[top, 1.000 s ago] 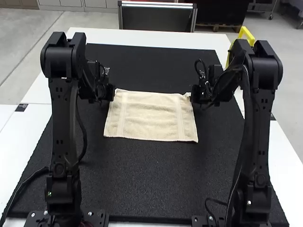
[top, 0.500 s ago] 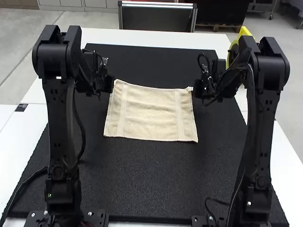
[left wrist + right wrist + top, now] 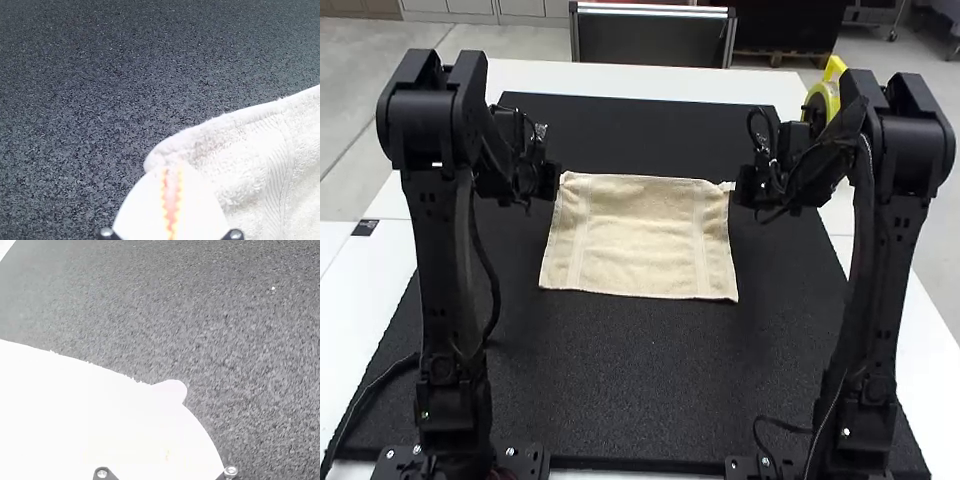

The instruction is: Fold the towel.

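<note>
Cream towel [image 3: 638,238] spread between two tools, its long axis running left to right.
The left tool [image 3: 558,182] is clenched on the far left corner and the right tool [image 3: 736,188] grasps the far right one, so neither arm is nearer. From both, the cloth runs toward the near side, its near edge flat on the black mat [image 3: 640,370]; the coming fold should carry the far edge nearward over it.
</note>
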Available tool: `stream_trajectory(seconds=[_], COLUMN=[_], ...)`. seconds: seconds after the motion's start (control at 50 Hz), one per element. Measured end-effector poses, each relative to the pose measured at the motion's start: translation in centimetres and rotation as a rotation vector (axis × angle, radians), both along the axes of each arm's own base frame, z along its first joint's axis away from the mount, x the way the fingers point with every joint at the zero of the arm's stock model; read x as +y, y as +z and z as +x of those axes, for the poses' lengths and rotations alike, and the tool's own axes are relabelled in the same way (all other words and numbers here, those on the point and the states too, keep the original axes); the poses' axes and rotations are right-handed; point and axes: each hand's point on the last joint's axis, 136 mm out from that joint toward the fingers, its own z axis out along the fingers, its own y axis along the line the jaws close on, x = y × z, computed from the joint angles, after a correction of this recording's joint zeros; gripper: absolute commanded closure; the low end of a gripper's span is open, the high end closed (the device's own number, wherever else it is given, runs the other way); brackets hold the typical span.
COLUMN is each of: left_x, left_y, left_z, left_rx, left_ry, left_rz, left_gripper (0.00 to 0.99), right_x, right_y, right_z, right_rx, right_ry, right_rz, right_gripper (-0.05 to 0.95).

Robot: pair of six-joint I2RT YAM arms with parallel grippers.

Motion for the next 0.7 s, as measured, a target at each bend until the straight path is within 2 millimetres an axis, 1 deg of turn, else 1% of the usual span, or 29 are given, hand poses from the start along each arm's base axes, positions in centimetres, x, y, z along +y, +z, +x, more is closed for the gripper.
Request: stream_trajectory(seconds=[0.14,0.26,0.4,0.58,0.7], left_x=[0.3,0.7,0.6,0.9,1.0], left_y=[1.2,2.1,2.3,2.6,2.8], left_z=[-0.4,-0.7,-1.3,-2.4,-2.9], left_rx=[-0.022,-0.036,-0.033,-0.030,-0.035], left_ry=[-0.001,0.002,-0.008,-0.021,-0.031], left_rz=[0.003,0.002,0.005,0.006,0.009], left_gripper=[0.970,0.970,0.970,0.970,0.970], right_x=[0.2,0.3,0.1,-0.8,-0.9], right_y=[0.2,0.4,0.9,2.0,2.4], right_z=[-1.1,-1.5,-1.9,-2.0,-2.1], right_rx=[0.010,0.009,0.008,-0.002,-0.007], right_ry=[0.011,0.017,0.016,0.007,0.011], right_rz=[0.009,0.014,0.018,0.029,0.035], right_gripper=[0.92,0.92,0.92,0.92,0.92])
